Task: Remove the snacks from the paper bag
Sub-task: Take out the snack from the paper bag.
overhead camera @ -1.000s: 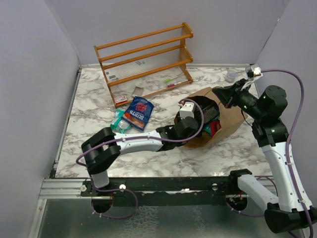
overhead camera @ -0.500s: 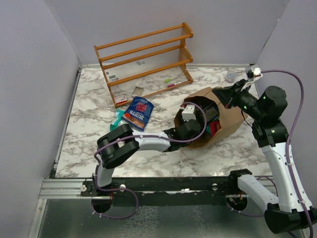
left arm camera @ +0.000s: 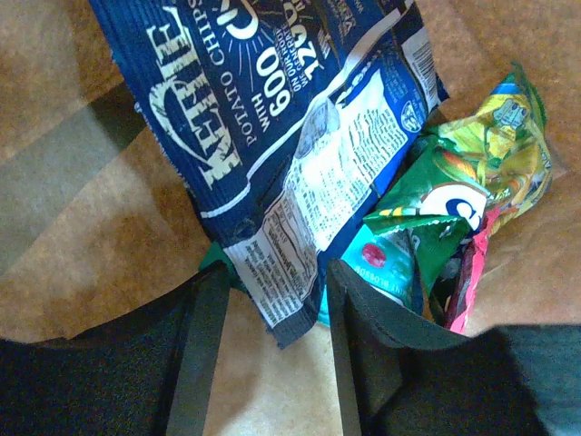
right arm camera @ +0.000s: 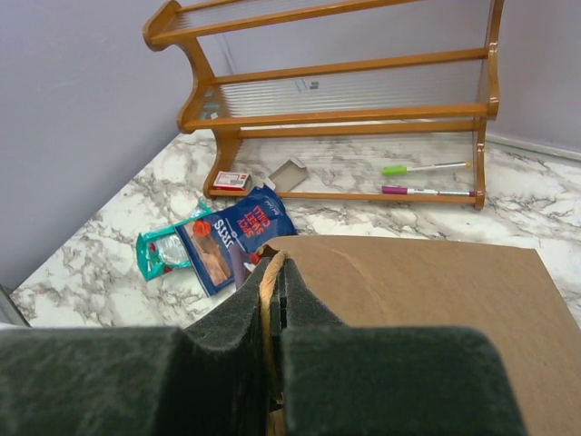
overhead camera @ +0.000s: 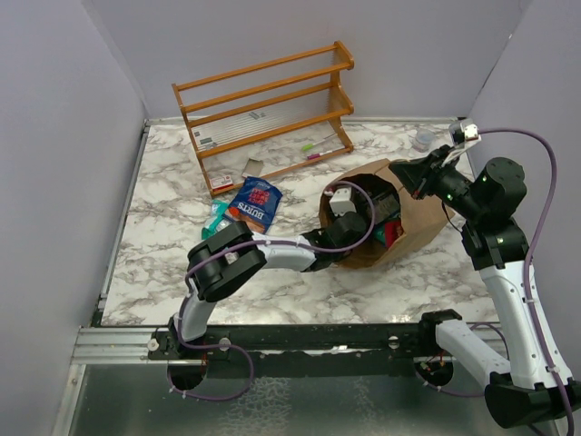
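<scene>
So the paper bag point(overhead camera: 419, 216) is lying on its side at centre right of the overhead view, mouth facing left. The right hand point(right arm camera: 273, 291) is clamped tight on its loop handle point(right arm camera: 267, 318), which props the mouth open. The left hand point(left arm camera: 272, 295) is deep inside the bag, fingers apart, straddling the bottom corner of a dark blue Kettle chips packet point(left arm camera: 263, 118). The corner sits between them but I wouldn't call it pinched yet. At the right of the wrist view a green packet point(left arm camera: 427, 195) and a teal packet point(left arm camera: 379, 263) are piled together. Two snacks are already out on the counter point(overhead camera: 163, 254), left of the bag: a blue packet point(overhead camera: 252, 204) and a teal-green packet point(overhead camera: 218, 221). For this grab I'd push in a touch deeper so the pads get more than the crimped seam, and close firmly since foil is slippery. Then I'd pull straight back through the mouth, low and slow, so the bag doesn't drag along. The right hand's hold should help there.
</scene>
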Action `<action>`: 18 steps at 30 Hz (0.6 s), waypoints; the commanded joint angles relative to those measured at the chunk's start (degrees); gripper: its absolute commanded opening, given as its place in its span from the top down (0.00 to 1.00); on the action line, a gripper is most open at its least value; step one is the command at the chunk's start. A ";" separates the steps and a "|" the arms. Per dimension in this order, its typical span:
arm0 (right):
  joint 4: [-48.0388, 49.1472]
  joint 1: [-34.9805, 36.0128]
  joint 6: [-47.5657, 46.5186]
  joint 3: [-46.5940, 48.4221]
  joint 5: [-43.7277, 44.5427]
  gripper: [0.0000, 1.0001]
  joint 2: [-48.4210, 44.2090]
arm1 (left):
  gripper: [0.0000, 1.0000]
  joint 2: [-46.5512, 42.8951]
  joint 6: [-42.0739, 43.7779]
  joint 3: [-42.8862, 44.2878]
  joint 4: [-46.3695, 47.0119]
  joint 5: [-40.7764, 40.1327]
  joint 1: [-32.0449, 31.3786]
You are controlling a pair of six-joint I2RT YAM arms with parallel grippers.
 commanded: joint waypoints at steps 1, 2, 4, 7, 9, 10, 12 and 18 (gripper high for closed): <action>2.03 0.12 0.14 -0.45 -0.84 0.98 -0.78 | 0.52 1.60 -1.64 2.90 2.13 1.43 0.51; 2.10 0.12 0.17 -0.45 -0.88 0.98 -0.73 | 0.53 1.87 -1.75 3.32 2.06 1.50 0.56; 2.07 0.12 0.18 -0.48 -0.92 0.98 -0.67 | 0.54 2.54 -1.75 4.22 1.95 1.57 0.68; 1.99 0.12 0.12 -0.37 -0.84 0.98 -0.70 | 0.63 3.32 -1.68 5.47 1.53 1.95 1.02; 1.74 0.12 0.02 -0.29 -0.70 0.98 -0.80 | 0.70 3.28 -1.58 5.81 1.61 2.56 1.27; 1.65 0.12 -0.02 -0.20 -0.61 0.98 -0.81 | 0.73 3.01 -1.34 5.82 1.65 2.83 1.32; 1.44 0.07 -0.20 -0.14 -0.34 0.98 -0.87 | 0.83 2.03 -0.47 5.46 1.70 3.22 1.40; 1.34 0.11 -0.45 -0.15 0.00 0.98 -0.80 | 1.00 -4.40 1.05 2.42 1.52 5.06 1.43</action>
